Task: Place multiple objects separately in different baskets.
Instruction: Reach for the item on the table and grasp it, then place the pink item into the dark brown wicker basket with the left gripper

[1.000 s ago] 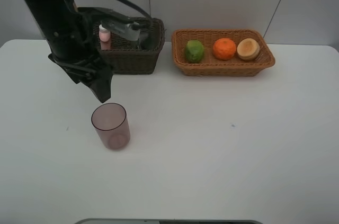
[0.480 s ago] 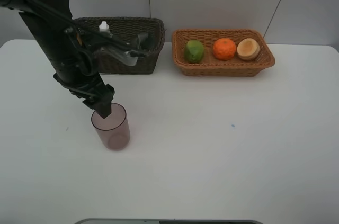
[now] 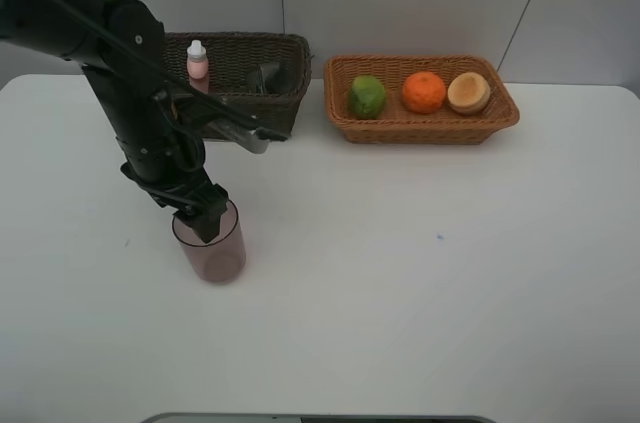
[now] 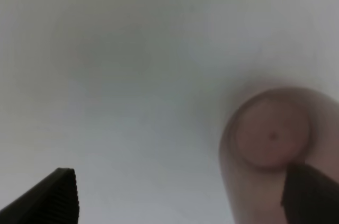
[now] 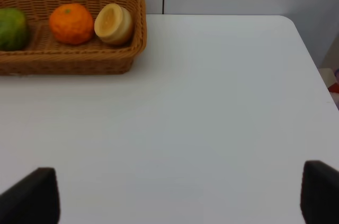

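Left end effector (image 3: 205,223) is seen lowered at the rim of the translucent mauve cup (image 3: 210,243), with its jaws spread wide; one dark fingertip (image 4: 310,195) is shown at the cup's rim in the left wrist view and the other well apart over bare counter (image 3: 420,273). No firm grip on the cup can be made out, and whether the fingertip touches the rim cannot be told. The cup is stood upright on the counter, mouth up, and is taken as the landmark.

Behind the cup, at the far edge of the counter, the dark brown basket (image 3: 245,113) is placed. A pink white-capped bottle (image 3: 197,61) is held upright inside it, and a dark grey item (image 3: 268,75) is seen near the basket's other end, though its shape is too dim to be described. Behind and well to the right of the cup, the orange-tan basket (image 3: 420,128) is set just beside the dark one. Three fruits are laid in it in a row: a green round fruit (image 3: 367,96) nearest the cup's side, an orange mandarin (image 3: 424,92) in the middle, and a pale tan round fruit (image 3: 468,92) farthest from the cup.

Right end effector (image 5: 180,203) is shown only in its own wrist view, its jaws held wide apart over bare counter with nothing between them, far from the cup.
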{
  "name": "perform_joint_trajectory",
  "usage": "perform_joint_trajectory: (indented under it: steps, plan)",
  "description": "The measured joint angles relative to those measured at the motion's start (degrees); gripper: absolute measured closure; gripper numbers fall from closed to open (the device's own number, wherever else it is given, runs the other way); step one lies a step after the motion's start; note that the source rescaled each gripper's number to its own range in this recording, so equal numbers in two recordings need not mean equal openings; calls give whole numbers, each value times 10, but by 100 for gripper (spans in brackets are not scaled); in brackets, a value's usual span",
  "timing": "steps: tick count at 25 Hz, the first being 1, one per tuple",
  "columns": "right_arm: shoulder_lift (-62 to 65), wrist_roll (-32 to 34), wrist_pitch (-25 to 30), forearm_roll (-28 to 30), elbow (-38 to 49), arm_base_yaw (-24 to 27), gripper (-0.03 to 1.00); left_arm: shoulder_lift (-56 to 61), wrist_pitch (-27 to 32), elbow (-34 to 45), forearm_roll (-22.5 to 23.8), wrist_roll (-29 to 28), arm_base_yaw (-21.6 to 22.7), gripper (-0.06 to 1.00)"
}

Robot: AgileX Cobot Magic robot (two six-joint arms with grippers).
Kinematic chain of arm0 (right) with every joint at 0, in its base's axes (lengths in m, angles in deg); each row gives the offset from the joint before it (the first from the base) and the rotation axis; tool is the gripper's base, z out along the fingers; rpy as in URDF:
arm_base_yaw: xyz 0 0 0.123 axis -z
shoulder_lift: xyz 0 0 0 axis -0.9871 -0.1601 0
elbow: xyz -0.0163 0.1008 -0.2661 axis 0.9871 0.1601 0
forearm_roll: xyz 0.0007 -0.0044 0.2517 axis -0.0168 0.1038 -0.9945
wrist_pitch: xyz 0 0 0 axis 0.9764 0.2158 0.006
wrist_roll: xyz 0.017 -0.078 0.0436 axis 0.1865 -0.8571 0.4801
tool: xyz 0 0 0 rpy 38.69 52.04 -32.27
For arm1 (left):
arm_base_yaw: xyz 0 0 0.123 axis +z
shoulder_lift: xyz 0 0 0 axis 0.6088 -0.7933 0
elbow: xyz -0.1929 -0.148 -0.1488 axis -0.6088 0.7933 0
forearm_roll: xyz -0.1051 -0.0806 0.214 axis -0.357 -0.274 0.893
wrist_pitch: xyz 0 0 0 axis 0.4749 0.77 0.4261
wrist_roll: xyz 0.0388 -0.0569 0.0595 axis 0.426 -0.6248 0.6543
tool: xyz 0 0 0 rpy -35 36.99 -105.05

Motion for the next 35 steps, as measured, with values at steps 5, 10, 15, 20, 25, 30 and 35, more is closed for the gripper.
perform_joint_trajectory:
  steps: [5, 10, 15, 20, 25, 30, 35]
  plan:
    - [0, 0, 0, 0, 0, 0, 5, -9, -10, 0, -4, 0, 0, -5]
    - [0, 0, 0, 0, 0, 0, 5, -16, -11, 0, -6, 0, 0, 9]
    - [0, 0, 0, 0, 0, 0, 5, -18, -11, 0, -7, 0, 0, 75]
    - [0, 0, 0, 0, 0, 0, 5, -18, -11, 0, -8, -1, 0, 94]
    - [0, 0, 0, 0, 0, 0, 5, -18, -12, 0, -9, -1, 0, 94]
    - [0, 0, 0, 0, 0, 0, 5, -18, -12, 0, -9, -1, 0, 94]
    - [0, 0, 0, 0, 0, 0, 5, -18, -13, 0, -9, -1, 0, 94]
